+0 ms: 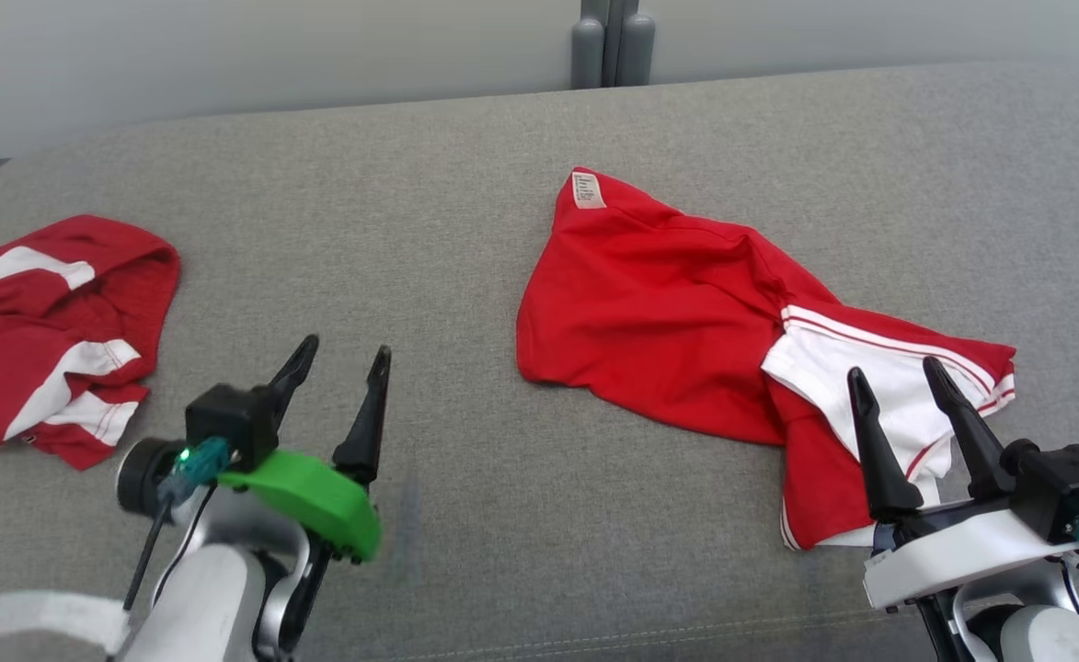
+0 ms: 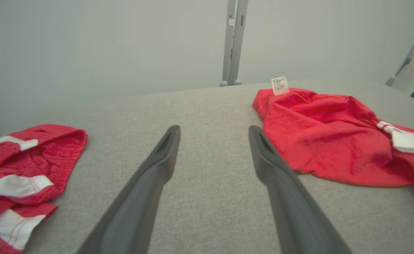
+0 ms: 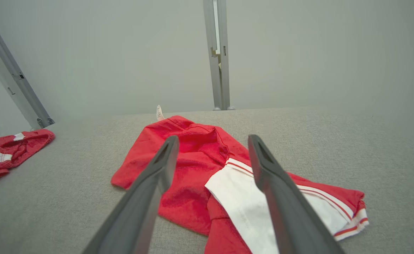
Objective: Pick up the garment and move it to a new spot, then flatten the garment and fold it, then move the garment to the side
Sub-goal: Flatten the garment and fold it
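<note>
Left gripper [image 1: 346, 348]: two long black fingers [image 2: 157, 169], tapering to narrow tips, with a shallow slot near each tip.
Right gripper [image 1: 895, 368]: matching pair of black tapered fingers, dull grey in the wrist view.
Left wrist bracket [image 1: 309, 496]: bright green, curved.
Right wrist bracket [image 1: 953, 552]: white, same curved form.
Left housing [image 1: 226, 418]: black box beside the bracket.
Right housing [image 1: 1068, 487]: black box, likewise.
Connectors [image 1: 197, 464]: teal plug on each housing; small green light at the left one.
Cable [image 1: 148, 552]: thin, black, below the left plug.
Forearms [image 1: 199, 598]: pale grey rounded shells.
Strap [image 1: 38, 621]: white band by the left forearm.

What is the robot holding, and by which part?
Nothing. The left hand and right hand are both open and empty; the red garment by the right hand lies ungripped.
</note>
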You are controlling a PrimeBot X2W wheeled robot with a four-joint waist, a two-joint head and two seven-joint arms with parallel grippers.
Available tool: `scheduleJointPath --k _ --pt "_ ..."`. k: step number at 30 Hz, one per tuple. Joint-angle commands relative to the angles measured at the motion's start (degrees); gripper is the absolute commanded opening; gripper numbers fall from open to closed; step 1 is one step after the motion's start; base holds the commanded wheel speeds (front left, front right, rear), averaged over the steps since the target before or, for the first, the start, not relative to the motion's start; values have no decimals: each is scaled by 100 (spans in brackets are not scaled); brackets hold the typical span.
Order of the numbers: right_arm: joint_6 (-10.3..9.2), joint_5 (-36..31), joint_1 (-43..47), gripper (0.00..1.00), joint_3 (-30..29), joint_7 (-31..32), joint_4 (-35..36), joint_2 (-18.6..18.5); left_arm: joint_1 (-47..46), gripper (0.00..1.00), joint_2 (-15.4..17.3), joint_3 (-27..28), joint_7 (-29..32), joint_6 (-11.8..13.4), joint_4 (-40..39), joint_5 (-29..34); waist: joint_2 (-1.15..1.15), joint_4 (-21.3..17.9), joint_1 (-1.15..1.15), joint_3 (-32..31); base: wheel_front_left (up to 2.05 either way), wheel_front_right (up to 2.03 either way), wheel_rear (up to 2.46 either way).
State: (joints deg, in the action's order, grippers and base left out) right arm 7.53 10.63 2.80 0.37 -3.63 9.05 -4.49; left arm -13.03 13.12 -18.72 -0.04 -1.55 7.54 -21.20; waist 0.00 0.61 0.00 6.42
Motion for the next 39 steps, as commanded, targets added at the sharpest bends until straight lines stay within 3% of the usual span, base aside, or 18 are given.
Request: scheduleJointPath --k 1,5,11,22,29,30,31,39 --pt "-7 -16 -120 100 18 -72 -38 -15 -481 100 -62 -140 400 -191 196 -111 0 -331 0 296 0 0 0" --pt "-7 52 -254 100 88 -187 -118 31 -1275 100 -194 -371 1015 -427 614 -392 0 -678 0 598 0 0 0" --pt "-7 193 -503 100 254 -442 -376 103 -2380 100 -182 -587 1547 -570 1626 -804 0 -1202 0 1035 0 0 0" --pt "-8 468 -866 100 460 -853 -901 145 -3535 100 34 -1060 1639 -596 3057 -1498 0 -1776 0 1461 0 0 0" --pt "-8 564 -1026 100 534 -1013 -1126 152 -4037 100 152 -1333 1557 -597 3636 -1961 0 -1940 0 1597 0 0 0" --pt "-7 575 -1032 100 536 -1025 -1146 154 -4085 43 173 -1374 1511 -597 3684 -1990 0 -1945 0 1602 0 0 0" --pt "-7 588 -1030 100 528 -1040 -1162 154 -4112 0 191 -1415 1480 -597 3716 -2029 0 -1942 0 1606 0 0 0" --pt "-7 556 -946 100 335 -1098 -1174 154 -3984 0 463 -1685 791 -535 3570 -1767 0 -1590 0 1577 0 0 0"
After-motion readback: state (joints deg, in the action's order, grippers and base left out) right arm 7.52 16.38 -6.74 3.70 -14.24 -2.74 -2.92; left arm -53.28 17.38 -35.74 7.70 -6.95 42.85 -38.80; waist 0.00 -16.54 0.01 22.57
